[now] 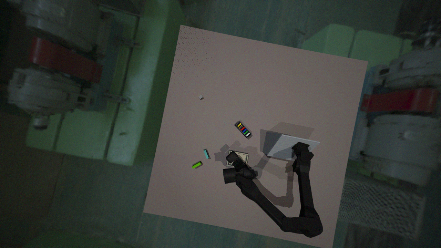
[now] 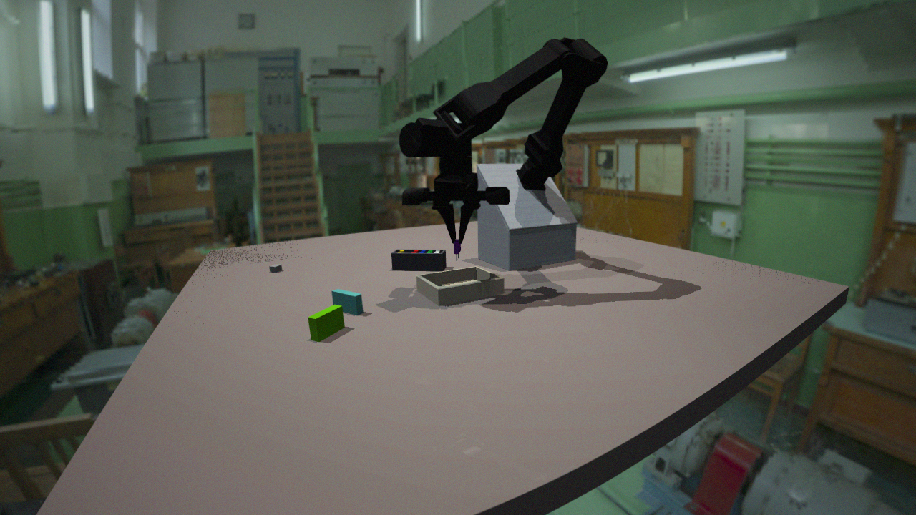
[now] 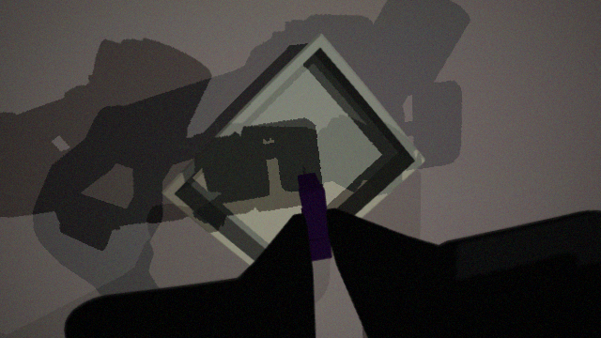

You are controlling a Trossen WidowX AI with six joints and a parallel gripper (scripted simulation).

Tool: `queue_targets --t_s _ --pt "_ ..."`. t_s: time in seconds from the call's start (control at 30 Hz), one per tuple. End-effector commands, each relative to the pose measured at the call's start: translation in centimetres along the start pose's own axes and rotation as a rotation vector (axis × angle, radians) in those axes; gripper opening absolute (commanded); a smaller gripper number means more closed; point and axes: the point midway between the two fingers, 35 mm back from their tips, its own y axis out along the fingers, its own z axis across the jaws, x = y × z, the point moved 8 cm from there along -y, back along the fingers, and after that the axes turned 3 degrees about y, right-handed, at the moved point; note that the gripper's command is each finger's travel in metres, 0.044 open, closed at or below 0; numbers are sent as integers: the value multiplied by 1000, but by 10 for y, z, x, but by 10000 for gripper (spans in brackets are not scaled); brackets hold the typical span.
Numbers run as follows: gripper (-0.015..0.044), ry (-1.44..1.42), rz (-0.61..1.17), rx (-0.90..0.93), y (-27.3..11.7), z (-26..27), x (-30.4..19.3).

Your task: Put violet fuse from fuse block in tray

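You are looking at a factory workshop: wooden workbenches [image 2: 867, 378], wall panel [image 2: 719, 155], stairs [image 2: 287, 185], heavy motors [image 1: 52, 73] around the counter [image 2: 448, 397].
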Motion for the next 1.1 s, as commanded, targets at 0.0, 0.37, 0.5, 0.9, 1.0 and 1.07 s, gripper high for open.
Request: queue_targets --t_s 0.0,0.37,0.5,0.9,1.0,1.07 --pt "0 3 3 2 7 1 0" --pt "0 3 3 3 24 1 0" --pt "0 3 2 3 31 2 0" --pt "105 -2 -2 5 35 2 1" --pt "184 -2 -2 5 35 2 1" --pt "236 -2 -2 5 35 2 1"
